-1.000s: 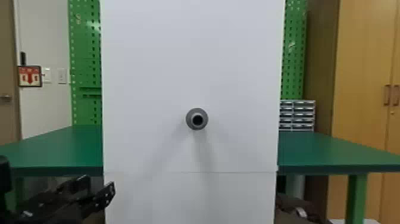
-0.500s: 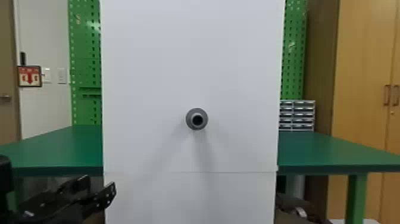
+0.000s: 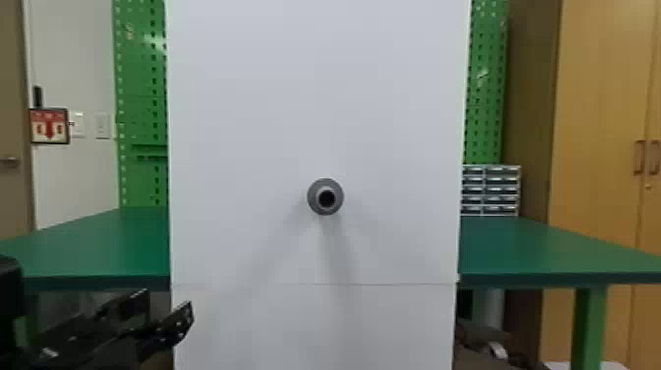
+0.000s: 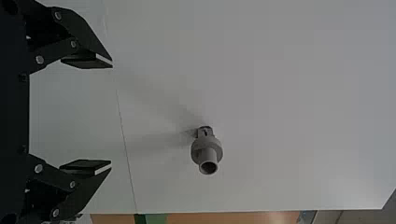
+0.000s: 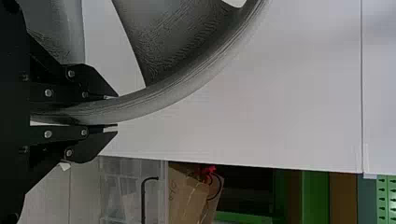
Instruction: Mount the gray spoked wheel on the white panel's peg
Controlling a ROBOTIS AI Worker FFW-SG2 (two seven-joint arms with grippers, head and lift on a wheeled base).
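The gray peg sticks out from the middle of the white panel. Low at the left in the head view is my left gripper, below and left of the peg. In the left wrist view this gripper stands open, nothing between its fingers, with the peg farther off, in front of the panel. The right wrist view has my right gripper shut on the rim of the gray spoked wheel, with the panel behind it.
Green tables flank the panel on both sides, with a small drawer unit on the right one. A clear bin and a cardboard box lie beyond the panel edge in the right wrist view.
My left gripper has stayed in the same place in the head view. The peg and panel have stayed where they were.
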